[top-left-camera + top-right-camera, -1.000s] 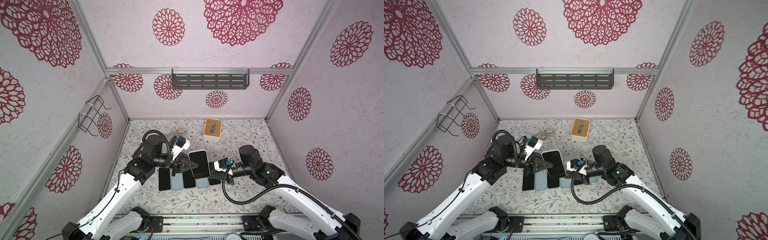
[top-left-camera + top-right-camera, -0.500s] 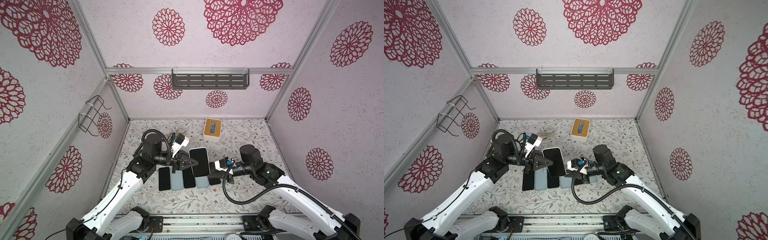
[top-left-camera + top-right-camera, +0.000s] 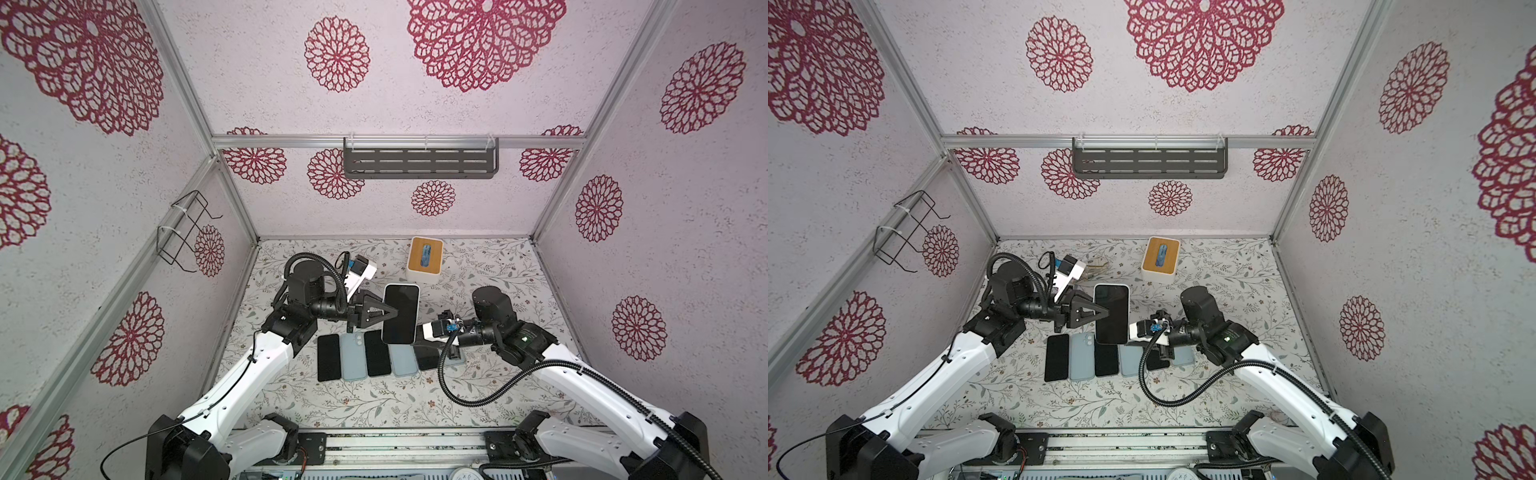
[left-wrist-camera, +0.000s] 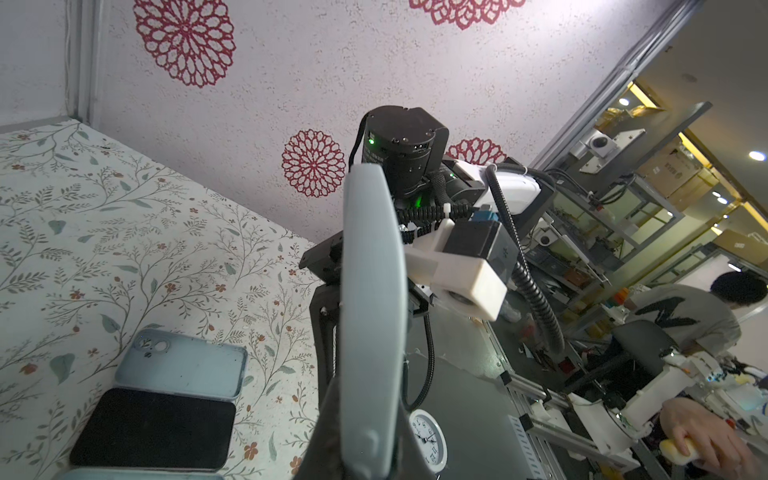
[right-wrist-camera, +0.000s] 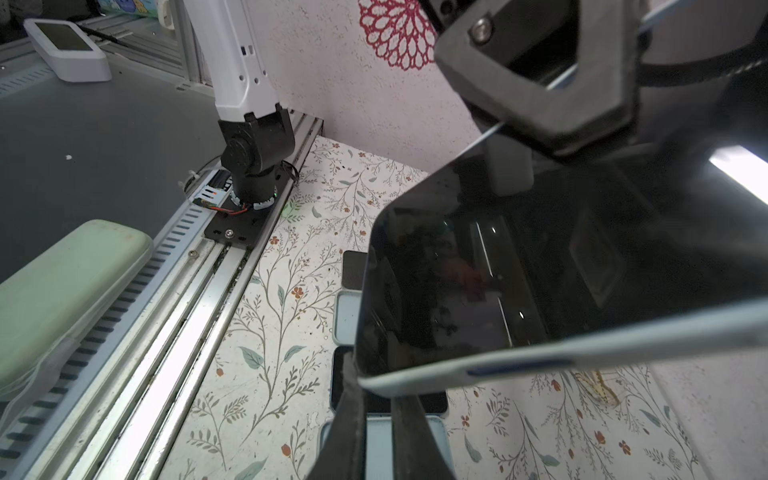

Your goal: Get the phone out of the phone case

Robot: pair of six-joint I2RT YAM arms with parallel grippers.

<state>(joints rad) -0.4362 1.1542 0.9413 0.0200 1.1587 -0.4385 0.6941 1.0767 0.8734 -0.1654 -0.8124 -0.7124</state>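
Phone [image 3: 403, 299], cased, hangs above the bench row [image 3: 353, 357]; left end effector [image 3: 394, 312] pinches one edge, right end effector [image 5: 376, 395] seemingly nips the case [image 5: 540, 358] rim. Next: peel them apart.

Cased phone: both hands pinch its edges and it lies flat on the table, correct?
Not on the table. The left hand and right hand do pinch its edges, but the cased phone hangs in the air above the row of phones; the right wrist view shows it.
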